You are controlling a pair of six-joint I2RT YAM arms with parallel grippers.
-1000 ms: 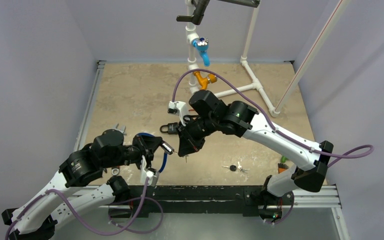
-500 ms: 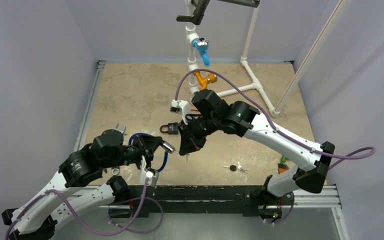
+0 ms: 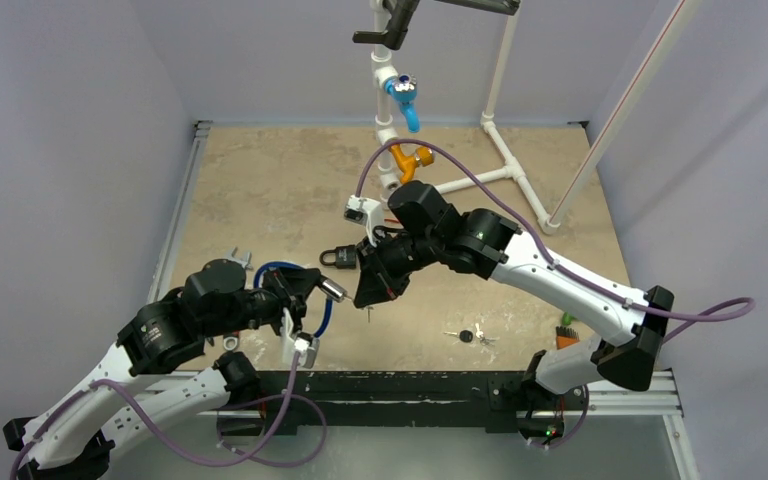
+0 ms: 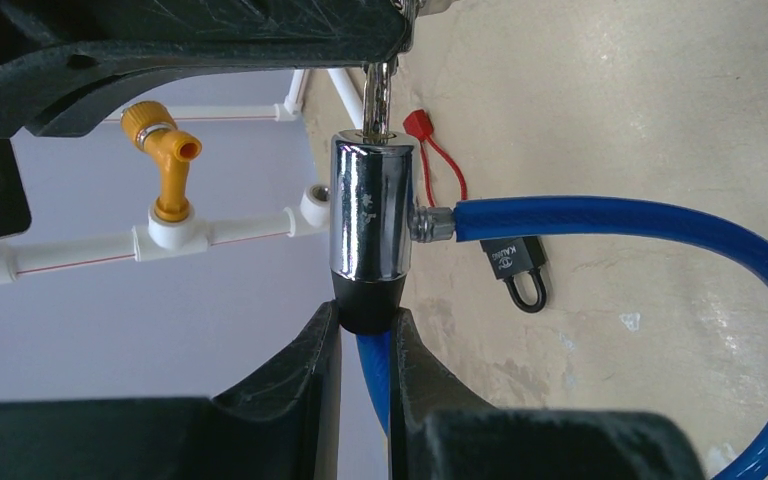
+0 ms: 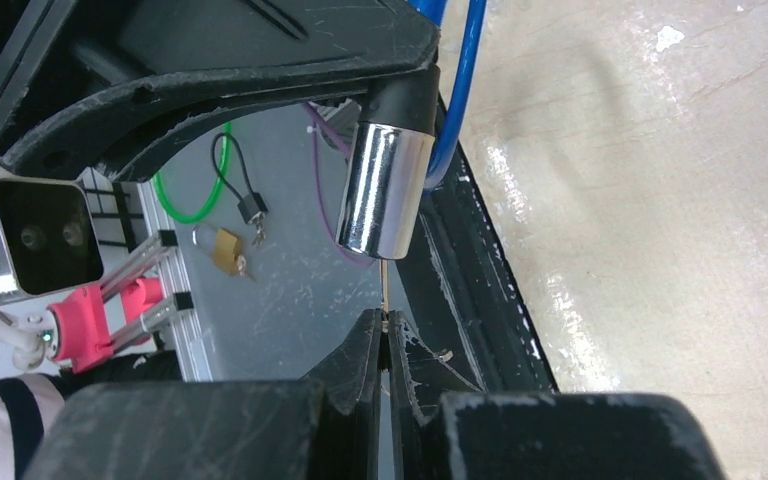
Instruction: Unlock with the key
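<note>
A blue cable lock (image 4: 610,218) ends in a chrome cylinder (image 4: 370,210). My left gripper (image 4: 365,320) is shut on the cylinder's black end and holds it off the table. The cylinder (image 3: 334,291) shows in the top view just left of my right gripper (image 3: 362,298). In the right wrist view, my right gripper (image 5: 384,325) is shut on the thin key (image 5: 384,285). The key's blade reaches the end face of the chrome cylinder (image 5: 385,190). From the left wrist, the key (image 4: 380,95) enters the cylinder's top; how deep is hidden.
A small black padlock (image 3: 338,258) lies on the table behind the grippers, a red tag (image 4: 420,125) near it. Loose keys (image 3: 472,336) lie front right. A white pipe frame (image 3: 505,150) with blue (image 3: 405,100) and orange (image 3: 410,158) valves stands at the back.
My right gripper with the key has barely moved. The left gripper has kept its hold and barely moved.
</note>
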